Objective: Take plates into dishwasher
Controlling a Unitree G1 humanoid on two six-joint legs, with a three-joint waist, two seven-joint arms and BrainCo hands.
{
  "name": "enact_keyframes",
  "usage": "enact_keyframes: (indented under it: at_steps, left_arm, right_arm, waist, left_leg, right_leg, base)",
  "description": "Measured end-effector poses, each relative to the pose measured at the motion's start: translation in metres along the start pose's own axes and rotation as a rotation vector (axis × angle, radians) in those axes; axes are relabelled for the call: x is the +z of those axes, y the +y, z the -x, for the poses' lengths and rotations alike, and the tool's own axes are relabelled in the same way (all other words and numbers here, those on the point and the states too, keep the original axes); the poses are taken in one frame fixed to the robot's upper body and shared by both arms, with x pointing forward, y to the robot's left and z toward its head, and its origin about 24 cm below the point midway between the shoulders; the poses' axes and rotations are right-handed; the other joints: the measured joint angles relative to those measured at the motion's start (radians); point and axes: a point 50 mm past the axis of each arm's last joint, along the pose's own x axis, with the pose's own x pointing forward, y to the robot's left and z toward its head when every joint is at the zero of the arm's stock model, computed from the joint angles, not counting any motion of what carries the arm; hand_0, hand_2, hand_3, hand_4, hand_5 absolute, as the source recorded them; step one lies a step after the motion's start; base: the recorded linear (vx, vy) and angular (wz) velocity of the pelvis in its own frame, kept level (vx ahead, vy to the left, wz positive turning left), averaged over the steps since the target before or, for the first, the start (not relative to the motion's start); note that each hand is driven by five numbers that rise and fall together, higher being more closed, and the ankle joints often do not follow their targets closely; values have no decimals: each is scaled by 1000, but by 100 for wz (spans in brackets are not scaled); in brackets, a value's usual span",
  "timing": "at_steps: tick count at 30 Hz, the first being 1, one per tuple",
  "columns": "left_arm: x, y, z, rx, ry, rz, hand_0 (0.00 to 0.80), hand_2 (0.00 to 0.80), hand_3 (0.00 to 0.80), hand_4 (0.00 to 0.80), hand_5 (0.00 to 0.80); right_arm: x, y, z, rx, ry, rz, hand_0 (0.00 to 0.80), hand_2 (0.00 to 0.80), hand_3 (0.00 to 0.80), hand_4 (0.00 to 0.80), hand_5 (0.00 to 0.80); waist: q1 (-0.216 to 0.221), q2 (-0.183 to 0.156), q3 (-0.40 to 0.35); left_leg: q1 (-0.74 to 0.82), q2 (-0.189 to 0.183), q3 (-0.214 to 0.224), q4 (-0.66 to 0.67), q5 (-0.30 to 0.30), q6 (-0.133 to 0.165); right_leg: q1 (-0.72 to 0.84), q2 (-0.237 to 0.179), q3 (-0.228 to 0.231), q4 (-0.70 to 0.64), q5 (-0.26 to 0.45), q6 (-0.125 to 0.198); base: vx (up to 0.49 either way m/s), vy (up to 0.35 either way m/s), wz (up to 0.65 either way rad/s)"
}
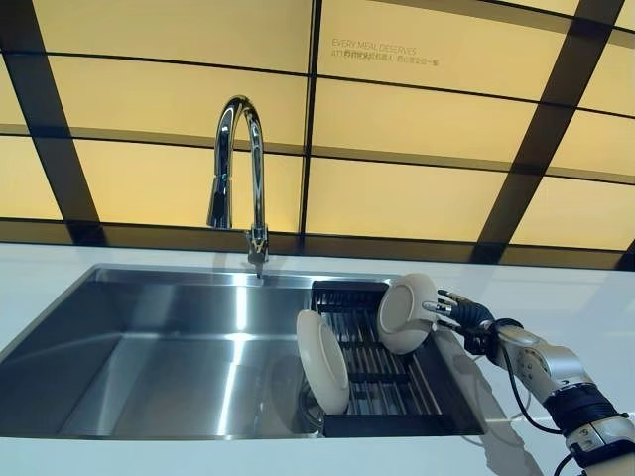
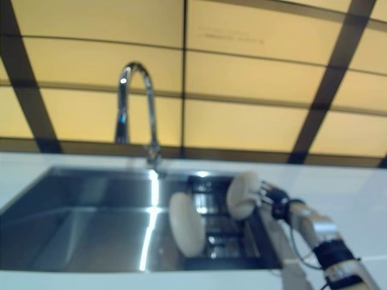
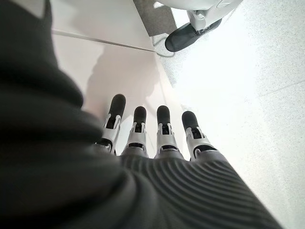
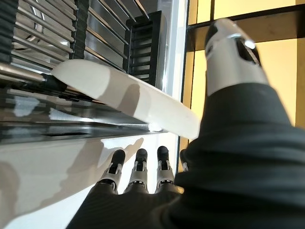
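Spanning the right end of the sink (image 1: 149, 367), the drying rack (image 1: 387, 382) holds one plate (image 1: 322, 359) upright. Right hand (image 1: 458, 313) is open at the rim of a second plate (image 1: 405, 313), tilted; no grip, risks slipping and clattering. Left hand (image 3: 157, 131) idle, fingers straight.

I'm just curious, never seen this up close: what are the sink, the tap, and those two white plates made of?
The sink looks like brushed stainless steel: grey, with soft streaky reflections. The tap seems polished chrome or steel, mirror-bright. Both plates, the one at the right hand and the one standing in the dark rack, look like glazed ceramic, though smooth white plastic is possible.
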Motion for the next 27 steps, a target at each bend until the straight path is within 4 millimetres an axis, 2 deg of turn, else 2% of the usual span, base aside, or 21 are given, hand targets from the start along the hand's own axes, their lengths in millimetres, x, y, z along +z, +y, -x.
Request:
enact_keyframes:
  at_steps: [27]
  left_arm:
    - [-1, -1, 0, -4, 1, -13, 0, 0, 0, 0, 0]
  right_arm:
    - [-2, 4, -4, -35, 5, -22, 0, 0, 0, 0, 0]
  waist:
    - [1, 11, 7]
  left_leg:
    - [0, 1, -1, -4, 0, 0]
  right_leg:
    - [3, 0, -2, -1, 0, 0]
  base:
    - [0, 0, 0]
